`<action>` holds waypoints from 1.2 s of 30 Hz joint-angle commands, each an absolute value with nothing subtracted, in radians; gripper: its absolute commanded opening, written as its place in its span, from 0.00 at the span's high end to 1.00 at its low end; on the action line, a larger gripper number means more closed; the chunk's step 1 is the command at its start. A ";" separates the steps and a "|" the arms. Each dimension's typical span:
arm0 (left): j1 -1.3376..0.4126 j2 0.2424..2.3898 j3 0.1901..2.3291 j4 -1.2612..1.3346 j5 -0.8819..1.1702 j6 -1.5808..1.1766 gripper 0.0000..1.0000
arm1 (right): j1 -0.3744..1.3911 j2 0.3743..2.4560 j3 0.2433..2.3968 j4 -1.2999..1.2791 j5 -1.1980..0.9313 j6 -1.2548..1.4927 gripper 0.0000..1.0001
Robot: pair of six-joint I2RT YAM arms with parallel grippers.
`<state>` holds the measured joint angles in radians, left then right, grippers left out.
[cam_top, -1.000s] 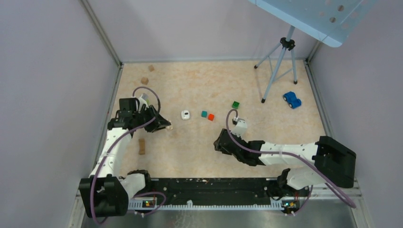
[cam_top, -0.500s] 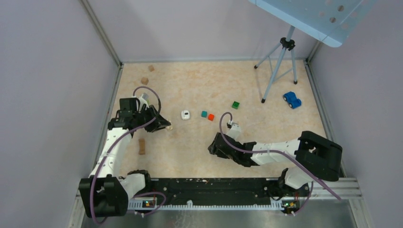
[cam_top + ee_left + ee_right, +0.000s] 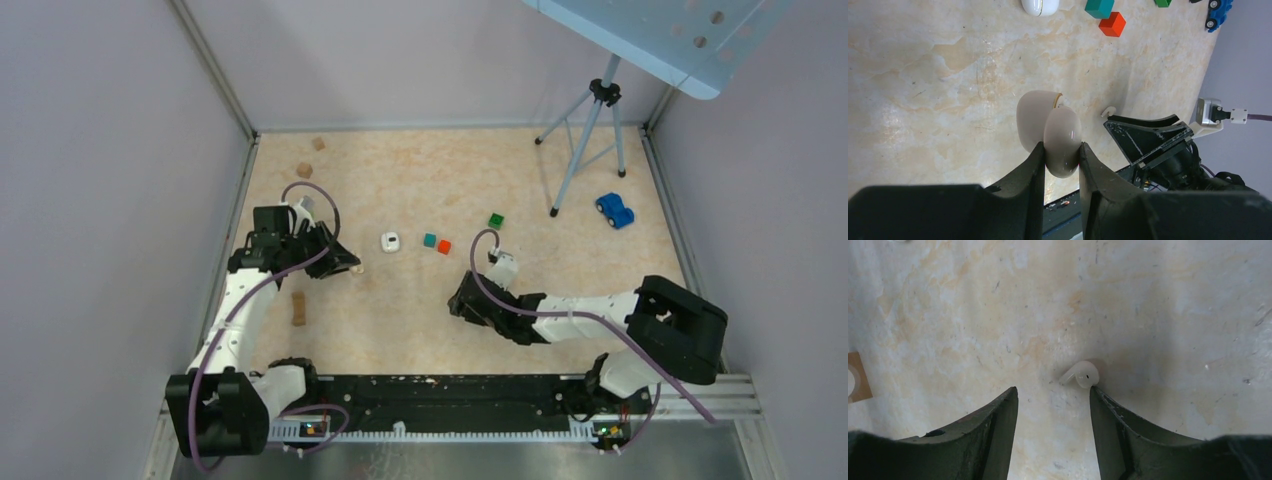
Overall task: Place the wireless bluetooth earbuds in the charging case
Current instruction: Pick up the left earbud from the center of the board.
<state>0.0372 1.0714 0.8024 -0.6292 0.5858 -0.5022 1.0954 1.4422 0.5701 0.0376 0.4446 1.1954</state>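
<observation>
Right arm's elbow (image 3: 680, 330) farther left than a second ago; end effector (image 3: 462, 302) marginally too.

White links and black joint housings on left arm (image 3: 235, 310) and right arm (image 3: 590, 315), both bolted to the black base rail (image 3: 440, 395). Purple cable (image 3: 306, 184) looped above the rail along each arm. Dark tapered fingers (image 3: 1029, 175). Small lit indicators at both rail ends.

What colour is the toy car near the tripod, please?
The toy car is blue; top external view.
</observation>
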 commanded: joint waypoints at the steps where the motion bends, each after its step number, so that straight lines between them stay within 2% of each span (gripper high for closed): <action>1: 0.032 1.058 0.834 -0.612 0.584 -0.492 1.00 | 1.056 1.472 0.588 0.033 0.480 1.123 0.46; 10: 0.029 1.050 0.811 -0.604 0.597 -0.502 1.00 | 1.030 1.530 0.674 0.007 0.482 1.034 0.48; 14: 0.027 1.046 0.811 -0.603 0.593 -0.503 1.00 | 1.033 1.607 0.788 -0.167 0.486 0.992 0.54; 18: 0.017 1.051 0.806 -0.589 0.605 -0.518 1.00 | 1.057 1.686 0.895 -0.294 0.511 0.959 0.55; 25: 0.003 1.066 0.802 -0.586 0.617 -0.500 1.00 | 1.071 1.703 0.895 -0.287 0.499 0.933 0.58; 36: -0.146 1.125 0.799 -0.565 0.599 -0.519 1.00 | 1.094 1.714 0.910 -0.339 0.518 0.860 0.65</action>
